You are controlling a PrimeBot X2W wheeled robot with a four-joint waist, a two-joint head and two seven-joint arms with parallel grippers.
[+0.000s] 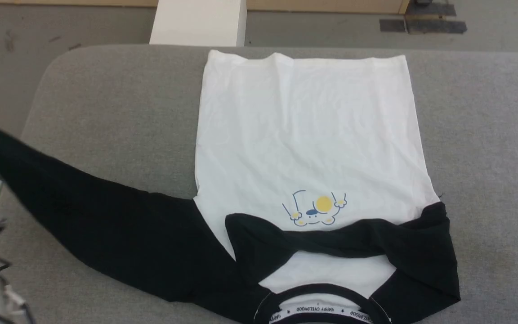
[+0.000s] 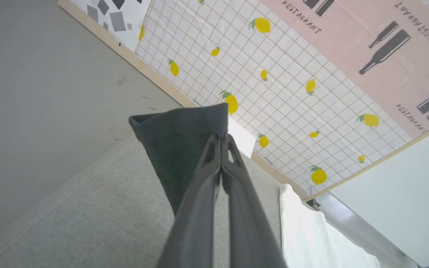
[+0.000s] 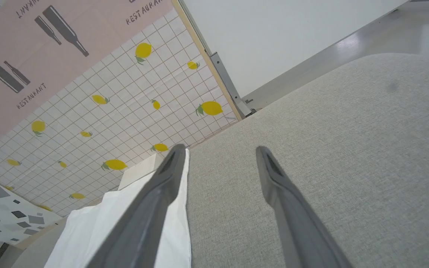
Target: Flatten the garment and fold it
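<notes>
Pinching the cuff of a black sleeve (image 2: 177,152) between its two closed fingers, the left gripper (image 2: 222,140) holds the garment (image 1: 308,135) by that end. The dark cloth stands up as a flap just left of the fingertips. Under the gripper lies the grey padded table (image 2: 88,208), and to the gripper's right a strip of the shirt's white body rests on it. Past the fingertips rises a lemon-patterned sheet (image 2: 274,93).

The right gripper (image 3: 220,149) has its fingers spread wide with nothing between them, and it hangs over bare grey table. Just right of its left finger the white body's edge lies flat on the surface.

From the head view, the shirt lies between the two grippers — collar (image 1: 322,310) nearest the robot, hem at the far side. The gripped sleeve runs out straight from the shoulder toward the left gripper's side. The other sleeve is folded inward across the chest, away from the right gripper, just on the near side of the cartoon print (image 1: 315,209). Beyond the hem — off the table's far edge — stands a white box (image 1: 198,20).
</notes>
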